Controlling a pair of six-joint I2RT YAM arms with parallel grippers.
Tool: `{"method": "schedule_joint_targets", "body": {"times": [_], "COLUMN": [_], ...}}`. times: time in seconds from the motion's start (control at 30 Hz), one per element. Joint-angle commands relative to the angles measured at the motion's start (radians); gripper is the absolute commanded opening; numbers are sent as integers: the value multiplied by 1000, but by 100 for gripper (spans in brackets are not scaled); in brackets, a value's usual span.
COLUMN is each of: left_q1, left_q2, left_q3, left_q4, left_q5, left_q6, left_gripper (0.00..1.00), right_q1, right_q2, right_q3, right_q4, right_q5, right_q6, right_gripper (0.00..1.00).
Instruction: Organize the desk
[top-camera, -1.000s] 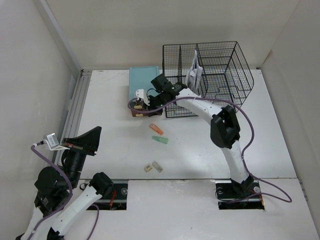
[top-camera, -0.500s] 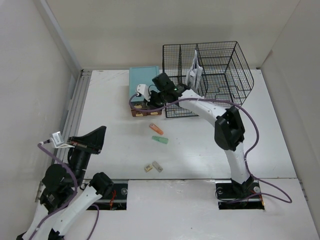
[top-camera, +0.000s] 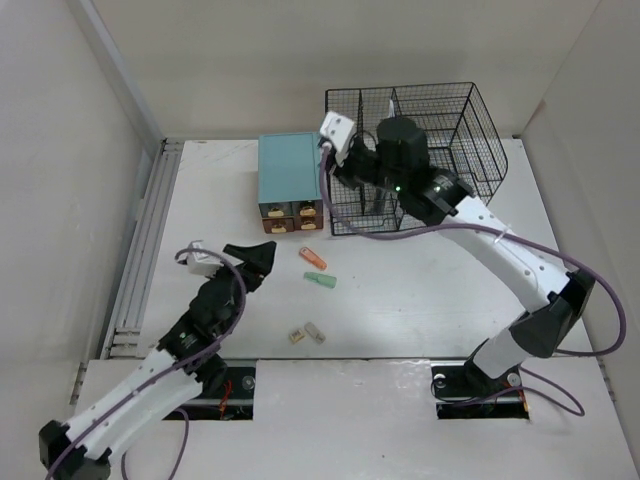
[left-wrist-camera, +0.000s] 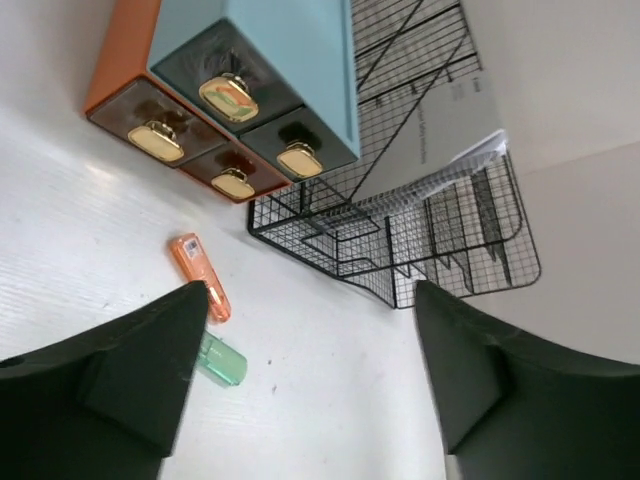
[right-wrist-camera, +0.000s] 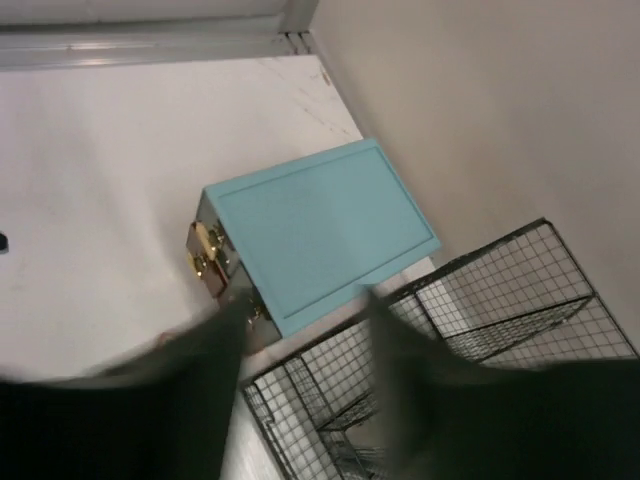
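Observation:
The desk (top-camera: 420, 290) is a white tabletop with a grey rail (top-camera: 140, 250) along its left edge. My left gripper (top-camera: 256, 262) is held well above the desk's left middle. Its jaws are open (left-wrist-camera: 310, 390) with only bare desk between them. An orange pen-like piece (left-wrist-camera: 200, 275) and a green cap-like piece (left-wrist-camera: 222, 362) lie just by its left finger (left-wrist-camera: 130, 380). My right gripper (top-camera: 350, 165) is raised between the drawer box and the rack. In its blurred wrist view the gripper (right-wrist-camera: 305, 390) is open and holds nothing.
A teal-topped drawer box (top-camera: 288, 170) with gold handles (left-wrist-camera: 228, 98) stands at the back. A black wire rack (top-camera: 430, 140) holding a paper (left-wrist-camera: 450, 130) is right of it. Two small tan pieces (top-camera: 307, 334) lie near the front edge. Walls close in on three sides.
My right gripper left the drawer fronts, rose toward the rack and opened. The left arm swung from the left edge in over the desk, and its jaws opened.

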Motion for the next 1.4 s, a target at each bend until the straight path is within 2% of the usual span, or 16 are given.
{"method": "schedule_joint_targets", "body": {"times": [0.0,0.03,0.1,0.17,0.2,0.37,0.4,0.43,0.5,0.57,0.7,1.03,1.37], "left_q1": [69,96,149,212,230,336,348,362,396,405,428,439,466], "left_q2": [215,280,460,554,594,808,837,866,957,1044,1138,1247,1297], "left_q3": [-12,2,11,20,20,43,54,54,66,66,75,104,149], "left_q4": [359,385,492,557,635,743,767,799,839,904,962,1034,976], "left_q5": [76,124,251,316,345,468,483,494,538,572,582,543,514], "left_q6": [-49,-49,-62,-72,-72,-85,-85,-85,-95,-106,-128,-96,-45], "left_gripper": [76,52,32,14,12,12,16,26,33,44,46,49,49], "right_q1": [-94,-117,-140,-162,-162,-197,-208,-208,-217,-226,-226,-235,-265], "right_q2": [42,42,21,-6,-18,-78,-78,-78,-78,-78,-78,-69,-69], "right_q3": [26,26,17,-7,-30,-72,-72,-81,-81,-81,-81,-99,-109], "right_q4": [-14,-25,-25,7,16,54,63,64,64,64,64,64,64], "right_q5": [-179,-207,-264,-326,-326,-364,-364,-376,-392,-403,-422,-465,-554], "right_q6": [174,174,174,183,192,224,224,233,234,243,243,243,224], "right_gripper": [1,0,0,0,0,0,0,0,0,0,0,0,0]}}
